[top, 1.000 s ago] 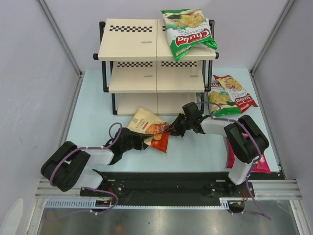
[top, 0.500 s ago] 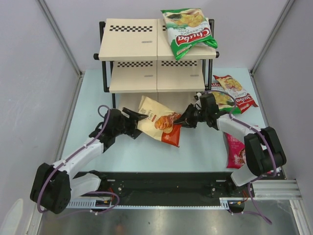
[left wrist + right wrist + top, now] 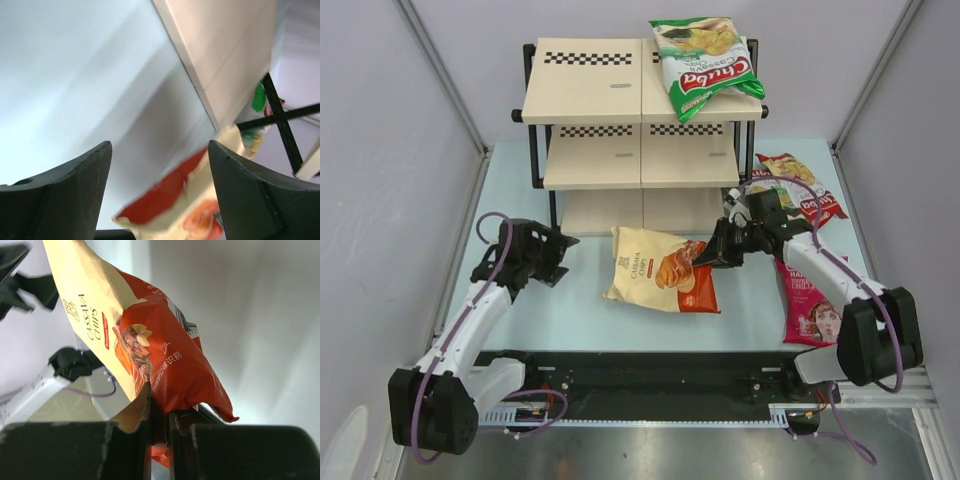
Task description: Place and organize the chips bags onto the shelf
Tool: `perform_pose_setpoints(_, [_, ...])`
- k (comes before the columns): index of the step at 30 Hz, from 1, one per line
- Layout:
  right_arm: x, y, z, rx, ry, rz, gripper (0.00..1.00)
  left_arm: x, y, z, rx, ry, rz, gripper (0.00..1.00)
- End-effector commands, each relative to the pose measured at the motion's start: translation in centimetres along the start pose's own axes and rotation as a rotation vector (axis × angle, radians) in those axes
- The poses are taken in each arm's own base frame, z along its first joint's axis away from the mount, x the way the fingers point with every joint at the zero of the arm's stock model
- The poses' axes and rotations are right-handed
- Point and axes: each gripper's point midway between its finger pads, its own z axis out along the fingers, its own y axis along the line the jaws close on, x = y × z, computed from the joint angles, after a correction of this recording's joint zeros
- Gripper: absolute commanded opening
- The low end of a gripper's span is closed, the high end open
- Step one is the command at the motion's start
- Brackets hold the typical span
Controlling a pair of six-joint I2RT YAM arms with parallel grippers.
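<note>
orange cassava chips bag (image 3: 660, 270) now hangs flatter and lower in the middle of the top view than half a second ago, when both grippers held it up between them. the left gripper (image 3: 556, 256) has let go and drawn off toward the left of the frame, well apart from the bag. its fingers stand spread wide, and in the left wrist view a red and cream corner of the bag (image 3: 167, 210) shows low in the frame, beyond the gap of the left gripper (image 3: 159, 148). the right gripper (image 3: 712, 252) has slid a little toward the right and still pinches the bag's right edge. in its wrist view the right gripper (image 3: 159, 426) is clamped shut on the bag's seam, and the bag (image 3: 150, 352) rises away from it.

the bag is glossy, cream on the left and orange-red on the right, with "cassava chips" printed on it, held above the pale blue table (image 3: 520, 320).

at the lower right of the top view a magenta bag (image 3: 815, 312) with a face lies on the table, more of it showing than before. farther up on the right, a red-and-white bag (image 3: 807, 192) lies beside the shelf (image 3: 585, 85). a green-and-white "chuba" bag (image 3: 705, 60) sits on the right end of the shelf's top board, overhanging its front edge.
</note>
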Motion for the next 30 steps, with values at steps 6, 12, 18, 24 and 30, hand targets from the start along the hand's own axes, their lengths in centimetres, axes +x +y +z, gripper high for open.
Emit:
perform_pose_setpoints(6, [-2.8,7.0,-8.5,-0.237,-0.202,-0.080,0.00,-1.2,2.0,0.1,-0.067,-0.024,0.043,0.83])
perform_pose_setpoints(12, [-6.3,6.3,-12.0,-0.203,-0.381,0.070,0.00,-1.7,0.5,0.5,-0.057,-0.014,0.088,0.83])
perform_pose_setpoints(18, [-9.1,7.6,-13.5,-0.286,-0.458,0.165,0.00,-1.3,0.6,0.9,-0.040,0.006,0.078,0.83])
perform_pose_setpoints(24, [-13.7,7.1,-14.5,-0.280,-0.626,0.352,0.00,-1.5,0.5,1.2,-0.022,0.010,0.065,0.83])
perform_pose_setpoints(30, [-18.3,8.1,-14.3,-0.292,-0.740,0.476,0.00,-1.3,0.3,1.6,0.000,0.023,0.053,0.83])
